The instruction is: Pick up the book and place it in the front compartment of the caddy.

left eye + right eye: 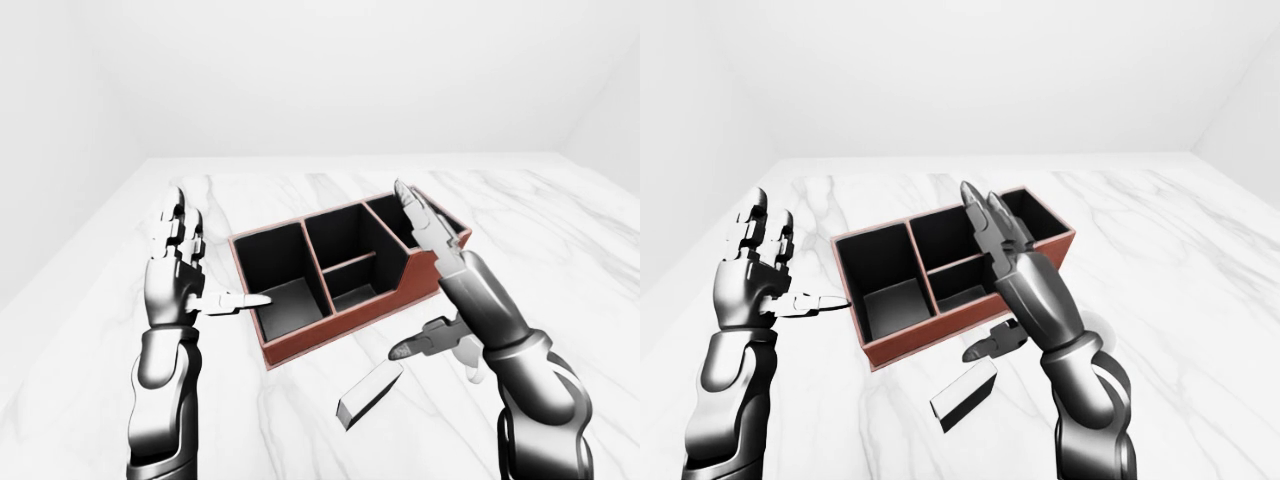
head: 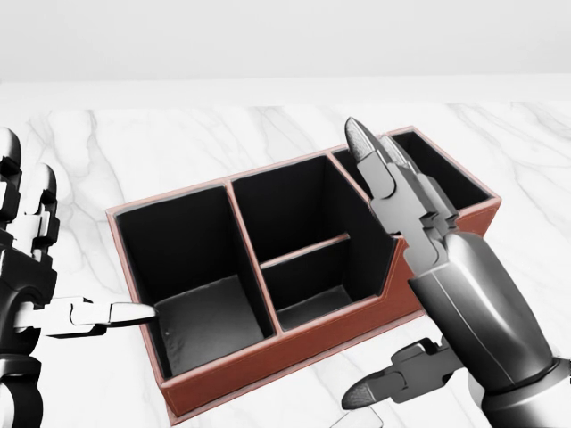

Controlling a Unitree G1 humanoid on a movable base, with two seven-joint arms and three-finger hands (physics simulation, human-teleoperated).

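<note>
The caddy is a red-brown box with black compartments, standing at an angle on the white marble top. The book is a small grey slab lying flat on the marble just below the caddy's lower wall; in the head view only its corner shows at the bottom edge. My right hand is open, fingers stretched over the caddy's right end, with its thumb hanging above and to the right of the book, apart from it. My left hand is open beside the caddy's left end, thumb pointing at the left compartment.
The marble table stretches wide to the right and upward in the left-eye view, ending at a plain white wall. Its left edge runs diagonally past my left arm.
</note>
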